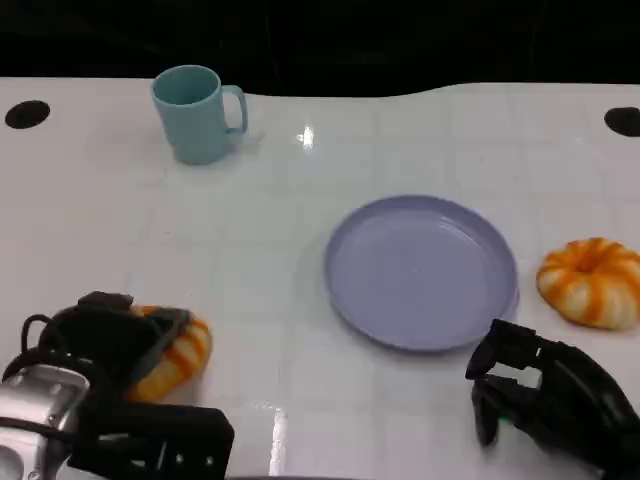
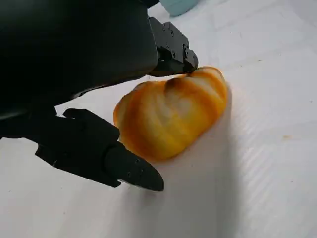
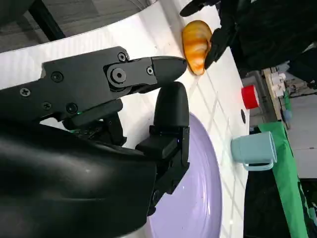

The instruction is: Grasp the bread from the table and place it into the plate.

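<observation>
An orange-and-white striped bread (image 1: 178,352) (image 2: 171,115) lies on the white table at the near left. My left hand (image 1: 115,340) (image 2: 74,64) is open around it, with one finger (image 2: 173,49) at its far side and the thumb (image 2: 106,153) by its near side. In the right wrist view the same bread (image 3: 194,39) shows with my left hand (image 3: 225,22) on it. The lavender plate (image 1: 420,270) (image 3: 203,198) sits mid-table, empty. My right hand (image 1: 545,395) (image 3: 148,84) hovers near the plate's near right rim, fingers closed, holding nothing.
A second striped bread (image 1: 592,282) lies to the right of the plate. A teal mug (image 1: 197,112) (image 3: 252,148) stands at the far left. The right wrist view shows a red object (image 3: 250,95) beyond the table. Dark holes (image 1: 27,113) mark the table's far corners.
</observation>
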### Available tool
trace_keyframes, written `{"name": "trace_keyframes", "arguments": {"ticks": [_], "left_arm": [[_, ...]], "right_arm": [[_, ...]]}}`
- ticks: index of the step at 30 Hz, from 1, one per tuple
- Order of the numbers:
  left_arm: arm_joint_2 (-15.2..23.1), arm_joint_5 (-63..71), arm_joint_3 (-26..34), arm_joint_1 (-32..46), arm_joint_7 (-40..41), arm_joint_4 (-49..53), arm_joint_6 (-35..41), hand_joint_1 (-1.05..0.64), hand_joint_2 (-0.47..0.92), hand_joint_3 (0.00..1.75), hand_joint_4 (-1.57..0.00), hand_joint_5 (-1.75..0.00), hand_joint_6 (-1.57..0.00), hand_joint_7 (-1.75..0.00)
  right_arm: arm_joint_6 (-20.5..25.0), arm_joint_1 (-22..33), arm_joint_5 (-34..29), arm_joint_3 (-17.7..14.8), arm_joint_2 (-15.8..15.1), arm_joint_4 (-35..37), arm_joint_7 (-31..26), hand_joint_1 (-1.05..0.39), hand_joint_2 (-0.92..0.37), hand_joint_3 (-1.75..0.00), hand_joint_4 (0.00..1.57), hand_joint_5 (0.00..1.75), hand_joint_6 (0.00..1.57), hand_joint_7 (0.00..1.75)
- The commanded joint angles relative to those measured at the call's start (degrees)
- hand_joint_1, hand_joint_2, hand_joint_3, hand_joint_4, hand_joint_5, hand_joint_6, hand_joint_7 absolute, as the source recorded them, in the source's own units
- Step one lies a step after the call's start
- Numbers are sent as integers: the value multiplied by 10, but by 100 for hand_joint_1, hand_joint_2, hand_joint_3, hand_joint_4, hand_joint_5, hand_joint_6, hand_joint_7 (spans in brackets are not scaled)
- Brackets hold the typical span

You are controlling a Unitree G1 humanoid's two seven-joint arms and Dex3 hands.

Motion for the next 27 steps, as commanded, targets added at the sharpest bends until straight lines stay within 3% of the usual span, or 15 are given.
{"name": "trace_keyframes", "arguments": {"ticks": [1,4,5,6,7,8,9,10,11,12,14,20,27], "left_arm": [[12,-23,-13,-24,46,70,-22,-28,76,1,-11,-14,-18,-3],[11,-41,-10,-22,106,91,-45,-27,77,2,-15,-15,-21,-3],[6,-59,0,-16,177,109,-81,-21,81,12,-38,-22,-41,-5],[2,-74,8,-12,231,125,-109,-17,79,43,-59,-78,-74,-5],[0,-86,13,-10,266,137,-127,-16,77,61,-62,-114,-89,-4],[-1,-96,14,-11,285,149,-142,-16,76,74,-63,-139,-100,-5],[0,-103,13,-14,300,160,-154,-16,68,103,-70,-160,-114,-17],[1,-109,11,-17,316,172,-166,-16,64,122,-74,-167,-105,-62],[1,-113,10,-19,330,182,-175,-15,59,135,-76,-172,-84,-127],[1,-116,8,-21,348,191,-185,-15,58,140,-77,-173,-76,-150],[3,-113,4,-25,381,204,-198,-15,57,146,-77,-174,-68,-170],[6,-117,3,-29,426,206,-227,-12,49,151,-75,-175,-62,-175],[2,-133,11,-32,418,180,-236,-10,42,160,-76,-175,-64,-175]], "right_arm": [[8,9,1,-6,-9,1,-4,-57,-92,-20,70,175,68,146],[9,10,0,-6,-9,-2,-5,-57,-92,-20,70,175,68,145],[6,10,0,-6,-8,-1,-5,-56,-92,-20,70,175,69,145],[3,10,0,-6,-8,-1,-5,-55,-92,-21,70,175,68,146],[1,10,-1,-5,-8,0,-4,-55,-92,-21,70,175,68,146],[-2,9,-1,-6,-8,2,-2,-56,-92,-21,70,175,68,146],[-2,9,-1,-6,-8,3,-2,-56,-92,-21,70,175,67,147],[-2,9,-1,-5,-9,3,-3,-56,-92,-22,70,175,67,147],[-1,8,-1,-6,-9,3,-3,-57,-92,-22,70,175,67,147],[0,8,-1,-6,-8,3,-3,-57,-92,-22,70,175,67,147],[-4,7,0,-6,-8,6,0,-57,-92,-21,70,175,67,148],[9,5,-2,-5,-11,4,-5,-58,-92,-20,70,175,67,148],[2,5,-5,-6,-11,7,-8,-57,-92,-21,70,175,67,148]]}}
